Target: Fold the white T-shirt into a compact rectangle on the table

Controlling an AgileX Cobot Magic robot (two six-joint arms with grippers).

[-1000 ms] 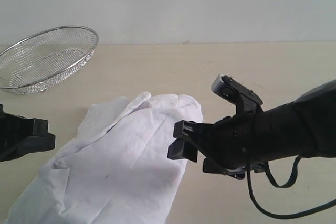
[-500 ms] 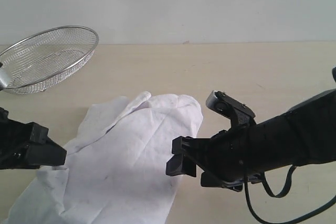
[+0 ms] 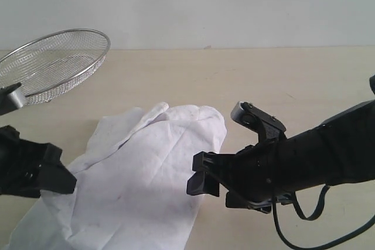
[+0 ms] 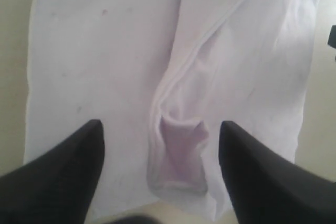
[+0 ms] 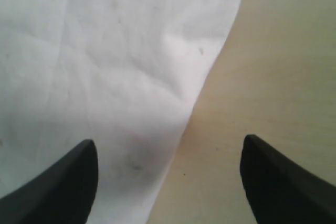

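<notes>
a white shirt (image 3: pixel 146 174) lies partly folded on the near left of the worktop (image 3: pixel 263 80). the left claw (image 4: pixel 160 129) and right claw (image 5: pixel 168 150) hover wide and empty. soft, light cloth; probably best pinched at its edges.

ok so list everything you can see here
white T-shirt: one, white, lying partly folded on the table, near middle
wire-mesh basket: one, silver, far left on the table
table: one, pale beige, under everything
wall: one, pale, behind the table
cable: one, black, lower right of the exterior view
left gripper: one, black, open above the shirt
right gripper: one, black, open at the shirt's right edge
</notes>
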